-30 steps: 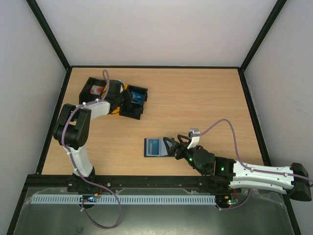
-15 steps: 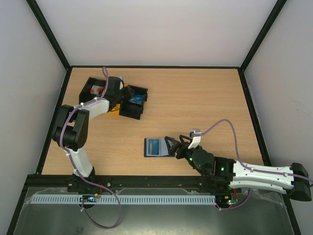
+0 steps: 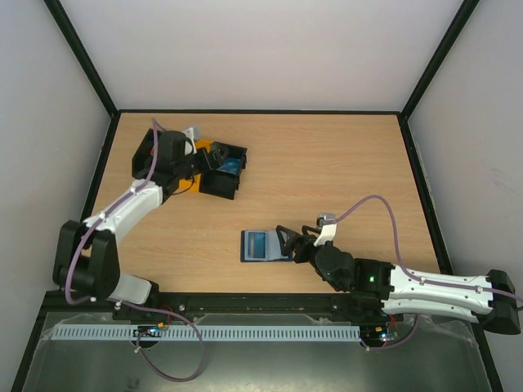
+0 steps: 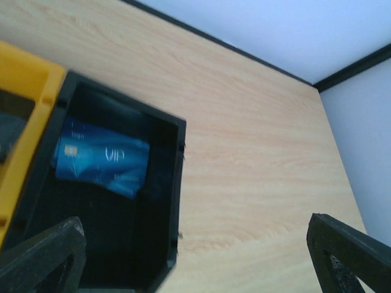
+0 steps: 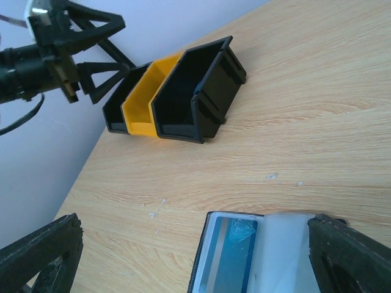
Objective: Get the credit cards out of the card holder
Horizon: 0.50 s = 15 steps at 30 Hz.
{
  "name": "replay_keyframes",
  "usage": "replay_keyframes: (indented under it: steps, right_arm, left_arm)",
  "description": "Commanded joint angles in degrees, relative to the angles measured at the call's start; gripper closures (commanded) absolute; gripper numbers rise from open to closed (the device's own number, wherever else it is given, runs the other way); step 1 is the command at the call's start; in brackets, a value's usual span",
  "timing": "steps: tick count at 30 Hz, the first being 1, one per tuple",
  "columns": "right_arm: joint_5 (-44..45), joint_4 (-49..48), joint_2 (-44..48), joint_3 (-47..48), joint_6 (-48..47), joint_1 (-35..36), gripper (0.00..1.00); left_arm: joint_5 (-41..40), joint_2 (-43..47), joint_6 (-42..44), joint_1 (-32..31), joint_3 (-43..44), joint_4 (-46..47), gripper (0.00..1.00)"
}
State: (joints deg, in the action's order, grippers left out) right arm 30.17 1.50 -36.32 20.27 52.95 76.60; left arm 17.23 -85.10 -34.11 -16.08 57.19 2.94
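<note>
Inside the black bin (image 4: 177, 183) lies a blue credit card (image 4: 101, 165), left jaws wide open, empty, near it; right jaws wide open, empty, by the card holder (image 3: 263, 245)

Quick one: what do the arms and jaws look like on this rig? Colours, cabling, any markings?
The left arm and right arm match: white link shells, black joints. A purple cable loops along each to the wrist. Green status lights show on the right arm. The jaws are black, open triangular frames. No legible markings.
</note>
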Motion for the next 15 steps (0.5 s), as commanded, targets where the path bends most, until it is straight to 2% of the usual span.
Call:
replay_keyframes:
  steps: [1,5,11,15]
  right_arm:
    - [-0.3,1.3,-0.4,1.6,1.4,0.2,0.02]
    - [-0.4,0.9,-3.4,2.4,2.6,0.2,0.02]
    - [-0.7,5.3,-16.0,7.9,3.5,0.1,0.00]
    - [-5.2,2.5,-22.6,10.1,1.8,0.0,0.12]
  left_arm:
    - [2.2,8.0,1.6,-1.3,-5.2,-5.2,0.00]
    - [3.8,15.7,0.7,-2.0,-10.7,-6.2,0.00]
    - [5.4,27.1,-2.7,-3.3,-20.9,-5.5,0.00]
    - [7.8,32.5,-5.9,-4.8,-26.9,-3.6,0.01]
